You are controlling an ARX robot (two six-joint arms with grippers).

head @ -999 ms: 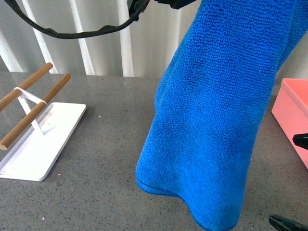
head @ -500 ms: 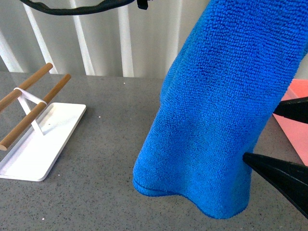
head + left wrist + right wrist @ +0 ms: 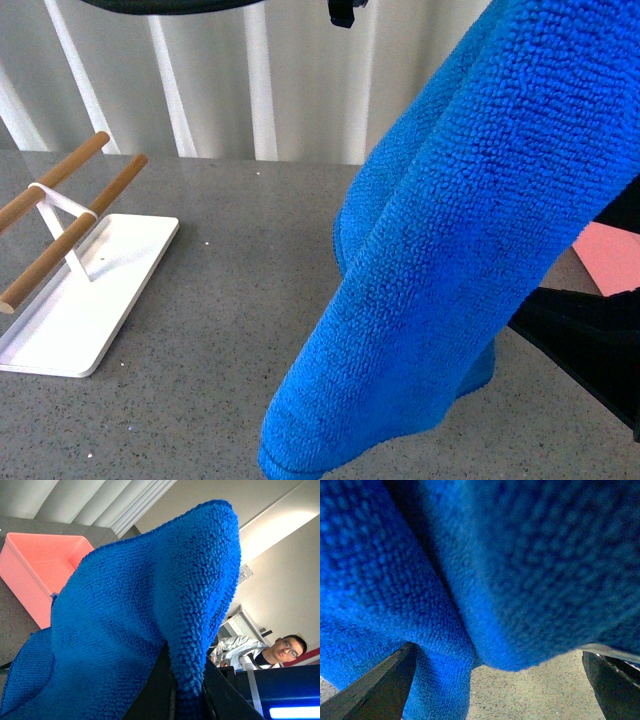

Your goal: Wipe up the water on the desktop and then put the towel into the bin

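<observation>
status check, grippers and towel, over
Left gripper shut on towel, hanging over desktop. Right gripper open at towel's lower folds. Bin off to the right, not yet reached; nothing seen in the way.

Our left gripper (image 3: 186,680) is held high, its two dark fingers (image 3: 150,692) pinched tight on a fold of the towel (image 3: 125,605). Our right gripper (image 3: 500,655) sits low at the near right, fingers (image 3: 375,690) spread wide, gripping nothing, close against the hanging cloth.
</observation>
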